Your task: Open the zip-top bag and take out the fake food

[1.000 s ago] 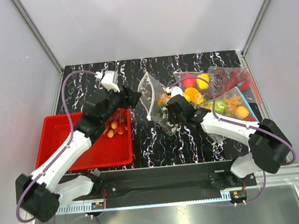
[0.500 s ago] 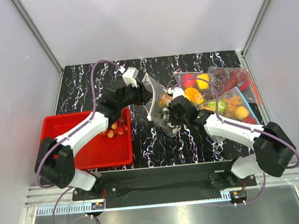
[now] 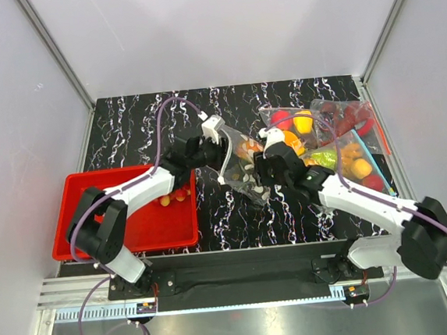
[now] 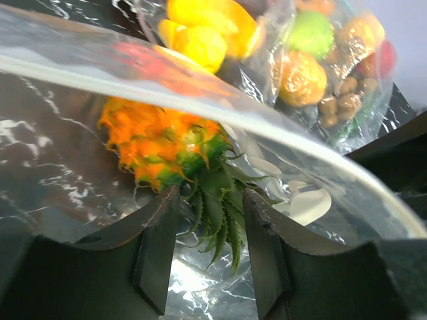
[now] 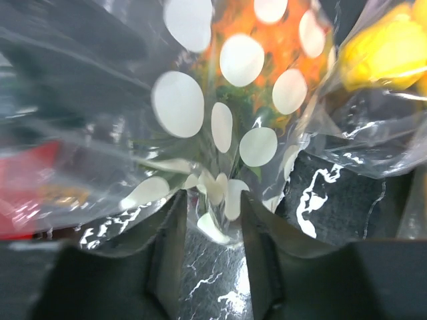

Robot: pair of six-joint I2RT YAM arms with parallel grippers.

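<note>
Flimsy, slippery zip-top bag (image 5: 200, 100) — right gripper (image 5: 212, 220) straddles its dotted corner, clamping unclear; left gripper (image 4: 212, 233), part-open, suits the stiff leafy crown of the orange fruit (image 4: 160, 143).

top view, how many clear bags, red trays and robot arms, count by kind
clear bags: 4 (dotted bag, ball bag, pepper bag, blue-strip bag)
red tray: 1
robot arms: 2 (left arm, right arm)
total: 7
</note>
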